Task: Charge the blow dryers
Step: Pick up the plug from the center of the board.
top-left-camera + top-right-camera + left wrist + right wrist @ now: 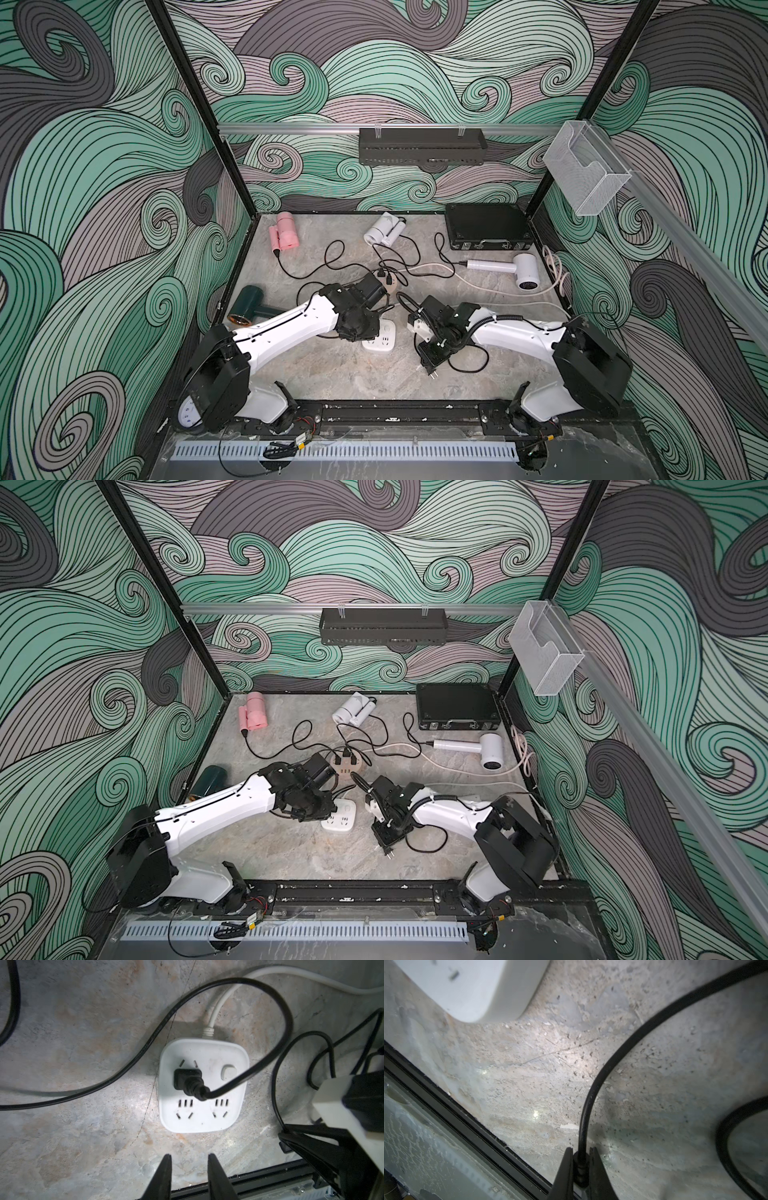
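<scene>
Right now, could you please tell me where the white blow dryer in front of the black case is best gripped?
I'd grip its straight handle from above, pinching across its width: the dryer lies flat, the handle is slim and uncovered, while the head is bulky.

The pink dryer (pixel 286 232) lies at 11 o'clock on the table (pixel 332 382), its handle folded against the barrel and its black cord trailing toward the centre. A folded white dryer (pixel 380 232) lies at 12 o'clock. A second white dryer (pixel 521 269) at 2 o'clock points its handle toward 9 o'clock. The dark green dryer (pixel 248 302), partly hidden, lies at 9 o'clock with its coppery nozzle toward 7 o'clock. A black 2-prong plug (pixel 433 374) sits near 6 o'clock.
</scene>
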